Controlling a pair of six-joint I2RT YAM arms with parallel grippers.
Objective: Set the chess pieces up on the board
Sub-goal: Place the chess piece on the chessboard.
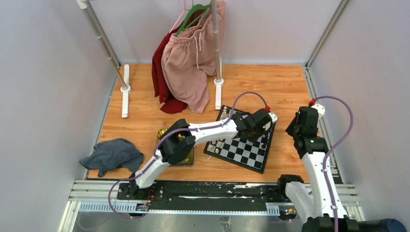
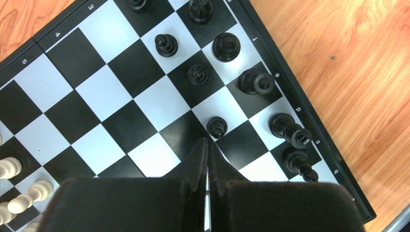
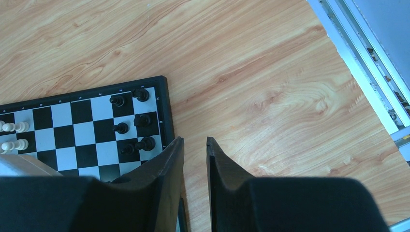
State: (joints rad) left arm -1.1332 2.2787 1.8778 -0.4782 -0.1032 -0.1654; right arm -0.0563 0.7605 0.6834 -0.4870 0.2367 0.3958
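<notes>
Nine black pieces [image 2: 226,47] show under the left wrist camera. They stand in two loose lines along the lettered edge of the board [image 2: 92,58], each on its own square. At the opposite end I count five white pieces [image 2: 9,167], cut off by the corner of the view. From the right wrist camera only six of the black ones can be made out, grouped at the same end.

The left end effector [image 2: 208,145] hangs over the board with its two fingers pressed together and nothing between them. One black pawn [image 2: 217,126] stands just beside the tips, and I cannot tell whether it touches them. The right end effector [image 3: 195,142] is off the board, above bare wood just beside the border, its fingers slightly spread and empty.

There is one board, lying askew on the right half of the counter [image 1: 145,111]. One yellow-green tray [image 1: 162,132] sits just left of it, half hidden under the left arm's elbow. One grey cloth [image 1: 112,154] lies crumpled near the front left.

At the back stands a rack [image 1: 215,43] with two poles on white feet. It carries one pink garment [image 1: 186,63] and one dark red one [image 1: 159,72], with a green hanger [image 1: 193,12] on top.

The counter is orange-brown wood grain. Pale lilac walls close it in on three sides. An aluminium rail [image 1: 193,193] runs along the near edge and carries both arm bases.
</notes>
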